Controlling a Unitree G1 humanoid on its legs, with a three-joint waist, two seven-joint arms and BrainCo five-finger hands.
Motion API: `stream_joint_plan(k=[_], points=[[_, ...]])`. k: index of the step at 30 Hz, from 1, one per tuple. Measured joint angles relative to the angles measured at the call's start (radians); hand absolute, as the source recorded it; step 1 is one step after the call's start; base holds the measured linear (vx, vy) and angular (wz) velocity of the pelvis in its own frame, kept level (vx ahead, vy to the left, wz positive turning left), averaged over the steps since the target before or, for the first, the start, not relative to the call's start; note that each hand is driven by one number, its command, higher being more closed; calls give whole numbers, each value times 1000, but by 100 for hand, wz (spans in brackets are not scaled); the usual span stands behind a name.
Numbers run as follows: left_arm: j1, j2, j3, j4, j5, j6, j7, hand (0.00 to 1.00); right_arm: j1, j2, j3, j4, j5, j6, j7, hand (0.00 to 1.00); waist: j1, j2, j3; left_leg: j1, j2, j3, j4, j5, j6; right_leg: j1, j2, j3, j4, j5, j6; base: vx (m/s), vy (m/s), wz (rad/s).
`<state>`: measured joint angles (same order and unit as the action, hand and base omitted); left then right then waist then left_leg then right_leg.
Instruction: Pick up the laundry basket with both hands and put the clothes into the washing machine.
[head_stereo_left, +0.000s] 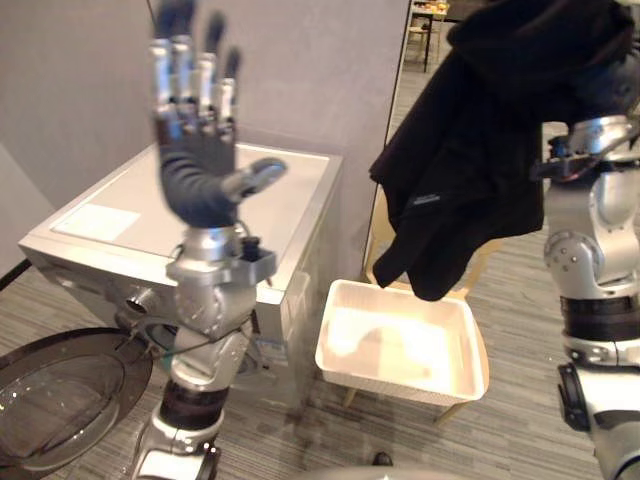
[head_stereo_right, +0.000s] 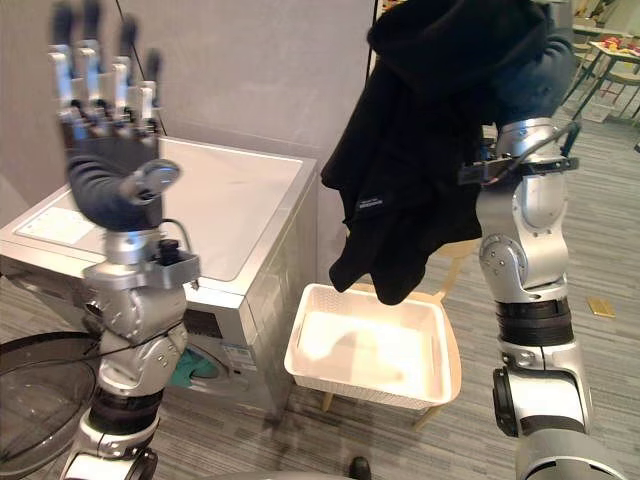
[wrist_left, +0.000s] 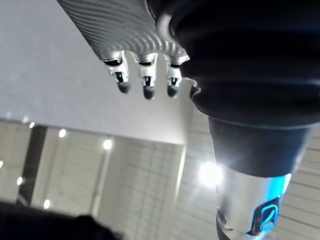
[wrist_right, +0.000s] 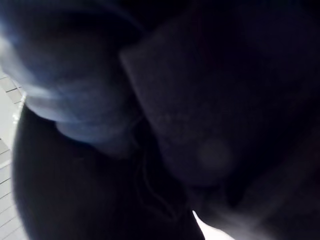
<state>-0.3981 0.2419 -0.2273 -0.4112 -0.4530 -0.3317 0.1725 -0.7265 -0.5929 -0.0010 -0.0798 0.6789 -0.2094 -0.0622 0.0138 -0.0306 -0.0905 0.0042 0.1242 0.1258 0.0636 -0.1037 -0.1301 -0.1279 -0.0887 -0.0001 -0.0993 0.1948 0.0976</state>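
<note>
My left hand (head_stereo_left: 200, 170) is raised high over the washing machine (head_stereo_left: 290, 210), palm forward and fingers (wrist_left: 145, 80) straight, holding nothing. A black garment (head_stereo_left: 480, 150) hangs in the air at the upper right, draped over my raised right hand (head_stereo_right: 532, 78), whose wrist shows just below the cloth. The garment's lower end dangles above the white laundry basket (head_stereo_left: 395, 390), which has nothing inside. In the right wrist view dark cloth (wrist_right: 225, 100) lies right against the camera.
The basket rests on a low wooden chair (head_stereo_right: 430, 415) to the right of the machine. The machine's round door (head_stereo_left: 60, 400) stands open at the lower left, with teal cloth (head_stereo_right: 190, 368) showing in the drum. A grey wall (head_stereo_left: 300, 70) is behind.
</note>
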Motion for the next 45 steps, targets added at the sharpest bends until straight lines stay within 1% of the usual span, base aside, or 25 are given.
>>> stream_joint_plan(k=[2, 4, 5, 7, 8, 12, 14, 16, 23, 26, 29, 33, 35, 36, 39, 42, 43, 45], points=[[-39, 0, -56, 63, -53, 7, -18, 0, -19, 0, 25, 6, 0, 0, 1, 100, -1, 1, 1, 3, 0, 4, -3, 0, 0, 0, 0, 3, 0, 0, 0, -16, -3, -7], [-99, 2, -143, 177, -98, 27, -36, 0, -44, 1, 47, 24, 1, 0, 0, 100, -3, 3, 2, 8, -1, 8, -10, 0, 0, 0, 0, 5, 0, 0, 0, -17, -3, -4], [-129, 3, -184, 230, -115, 46, -47, 0, -59, 5, 56, 27, 1, 1, 0, 100, -4, 5, 3, 8, -1, 10, -12, 1, 0, -2, 0, 6, 0, 0, 0, -14, -4, -3], [-156, 1, -213, 277, -139, 64, -63, 0, -69, 15, 59, 27, 6, 1, 0, 100, -6, 7, 5, 8, -1, 11, -12, 1, 0, -3, 1, 7, 0, 0, 0, 0, 0, 0], [-191, 1, -250, 335, -167, 76, -71, 0, -73, 28, 60, 27, 20, 1, -1, 100, -13, 7, 6, 9, 0, 11, -14, 0, 0, -4, 1, 7, 0, 0, 0, 0, 0, 0], [-283, 17, -319, 459, -224, 110, -86, 0, -74, 30, 115, 27, 28, 4, -1, 100, -36, 2, 9, 10, 0, 12, -22, 0, 0, -6, 2, 7, -1, 0, 0, 0, 0, 0], [-345, 20, -359, 530, -248, 132, -90, 0, -74, 30, 128, 27, 37, 21, 0, 100, -52, -1, 12, 11, 0, 13, -25, 0, 0, -7, 2, 7, -1, 0, 0, 0, 0, 0], [-386, 20, -377, 576, -262, 140, -103, 0, -79, 30, 138, 27, 46, 22, -1, 100, -54, -3, 17, 13, 0, 14, -27, 0, 0, -7, 2, 8, -1, 0, 0, -4, -2, -2], [-496, 25, -444, 662, -284, 171, -104, 0, -114, 40, 171, 27, 72, 24, 1, 100, -60, -15, 40, 26, 0, 20, -29, 0, 1, -3, 6, 26, -2, 2, -2, -26, -6, -6], [-517, 17, -449, 693, -287, 172, -104, 0, -126, 46, 178, 30, 79, 26, 1, 100, -66, -16, 42, 27, 0, 25, -28, 0, 1, -4, 6, 30, -1, 3, -3, -20, -5, -2], [-577, 17, -473, 724, -304, 175, -102, 0, -151, 80, 178, 39, 92, 33, 2, 100, -79, -15, 44, 27, 1, 26, -28, 0, 1, -4, 7, 31, -1, 4, -4, 0, 0, 0], [-618, 8, -476, 736, -307, 176, -98, 0, -170, 94, 180, 39, 109, 34, 3, 100, -85, -13, 48, 27, 1, 31, -27, -1, 2, -6, 9, 36, -1, 4, -4, -9, -4, -2], [-633, 4, -476, 736, -326, 176, -93, 0, -175, 99, 183, 39, 112, 34, 3, 100, -86, -12, 48, 27, 2, 42, -27, -2, 2, -10, 11, 42, -1, 5, -5, -15, -9, -9], [-642, 1, -477, 736, -331, 176, -84, 100, -178, 100, 183, 39, 116, 34, 3, 100, -86, -12, 48, 27, 3, 43, -27, -2, 2, -12, 12, 47, 0, 6, -5, -15, -11, -12], [-663, -4, -475, 739, -363, 176, -63, 100, -183, 117, 184, 39, 121, 34, 3, 100, -87, -11, 49, 29, 3, 49, -27, -3, 2, -15, 14, 56, 0, 7, -5, -17, -12, -9], [-683, -11, -468, 739, -372, 175, -50, 100, -184, 118, 186, 39, 134, 34, 9, 100, -87, -11, 49, 31, 3, 53, -27, -4, 3, -14, 14, 58, 0, 8, -4, -14, -6, -3], [-687, -14, -462, 739, -373, 173, -37, 100, -184, 121, 186, 39, 135, 34, 10, 100, -87, -11, 49, 33, 3, 55, -27, -4, 3, -14, 15, 60, 0, 8, -4, -17, -7, -4], [-690, -22, -445, 739, -380, 171, -36, 100, -184, 138, 186, 39, 135, 34, 12, 100, -88, -11, 49, 34, 3, 62, -27, -4, 3, -14, 15, 62, 0, 8, -4, -22, -8, -4]])
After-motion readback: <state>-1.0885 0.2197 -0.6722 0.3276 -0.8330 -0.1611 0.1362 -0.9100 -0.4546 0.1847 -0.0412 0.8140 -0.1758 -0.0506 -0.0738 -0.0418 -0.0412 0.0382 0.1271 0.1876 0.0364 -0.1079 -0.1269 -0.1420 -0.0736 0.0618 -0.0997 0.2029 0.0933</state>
